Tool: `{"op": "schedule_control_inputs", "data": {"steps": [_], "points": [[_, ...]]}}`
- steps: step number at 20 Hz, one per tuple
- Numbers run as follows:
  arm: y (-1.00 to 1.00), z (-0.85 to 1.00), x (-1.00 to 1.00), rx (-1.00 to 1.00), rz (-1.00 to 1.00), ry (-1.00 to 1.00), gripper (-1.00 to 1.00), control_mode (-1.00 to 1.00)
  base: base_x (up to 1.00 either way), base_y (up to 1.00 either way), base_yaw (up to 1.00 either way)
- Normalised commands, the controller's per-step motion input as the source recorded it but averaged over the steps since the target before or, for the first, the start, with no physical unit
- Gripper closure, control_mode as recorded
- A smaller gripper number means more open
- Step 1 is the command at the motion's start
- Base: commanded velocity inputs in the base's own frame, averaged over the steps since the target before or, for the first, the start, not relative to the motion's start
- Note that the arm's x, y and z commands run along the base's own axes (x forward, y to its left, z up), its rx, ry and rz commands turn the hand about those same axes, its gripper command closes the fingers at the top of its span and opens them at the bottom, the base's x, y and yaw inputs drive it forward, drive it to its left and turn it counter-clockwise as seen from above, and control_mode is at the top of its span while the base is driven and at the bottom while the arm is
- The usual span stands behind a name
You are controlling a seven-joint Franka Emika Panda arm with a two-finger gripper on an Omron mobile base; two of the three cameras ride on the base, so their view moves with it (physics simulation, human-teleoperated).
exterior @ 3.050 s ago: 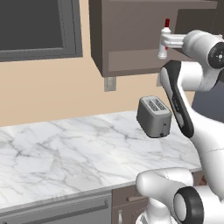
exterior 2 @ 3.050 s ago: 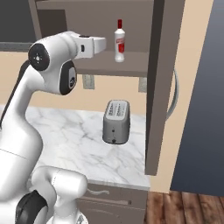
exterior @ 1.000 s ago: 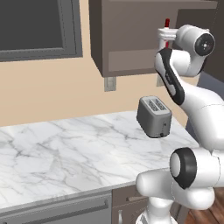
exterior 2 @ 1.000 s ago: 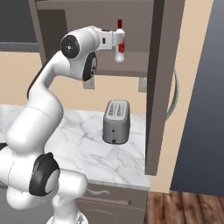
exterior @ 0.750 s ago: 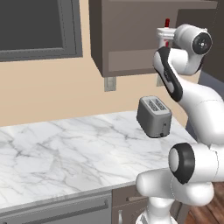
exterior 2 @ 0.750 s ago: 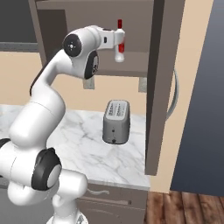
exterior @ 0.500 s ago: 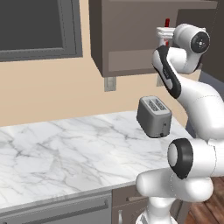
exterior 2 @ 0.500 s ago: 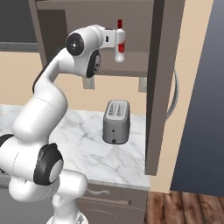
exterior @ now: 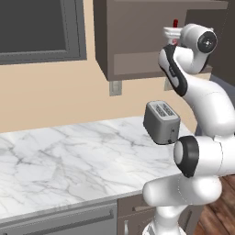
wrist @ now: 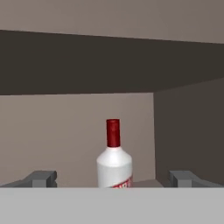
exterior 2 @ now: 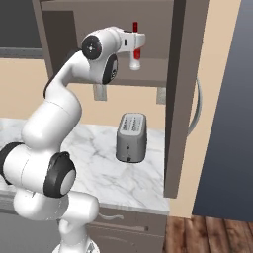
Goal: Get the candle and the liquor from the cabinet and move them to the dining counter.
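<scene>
The claw stands wide apart, level with the liquor bottle, which stands upright between its fingertips inside the open cabinet, above the toaster on the marble table.

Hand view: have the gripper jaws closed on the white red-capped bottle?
No, the gripper is open, its fingertips wide apart, with the white red-capped bottle standing untouched between them.

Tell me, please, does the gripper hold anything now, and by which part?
Nothing is held. The gripper has its jaws wide open, one on each side of the liquor, which stands upright in the cabinet, untouched.
</scene>
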Motion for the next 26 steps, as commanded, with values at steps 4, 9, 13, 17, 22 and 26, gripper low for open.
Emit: {"op": "schedule_control_inputs", "data": {"steps": [4, 9, 13, 17, 22, 26], "points": [[-0.09, 0.00, 0.23, 0.01, 0.00, 0.00, -1.00, -1.00, 0.00, 0.00, 0.00], [-0.02, 0.00, 0.24, 0.00, 0.00, 0.00, -1.00, -1.00, 0.00, 0.00, 0.00], [0.00, 0.00, 0.18, 0.00, 0.00, 0.00, -1.00, -1.00, 0.00, 0.00, 0.00], [0.00, 0.00, 0.17, 0.00, 0.00, 0.00, -1.00, -1.00, 0.00, 0.00, 0.00], [-0.02, 0.00, 0.22, 0.00, 0.00, 0.00, -1.00, -1.00, 0.00, 0.00, 0.00], [-0.05, 0.00, 0.21, 0.00, 0.00, 0.00, -1.00, -1.00, 0.00, 0.00, 0.00]]}}
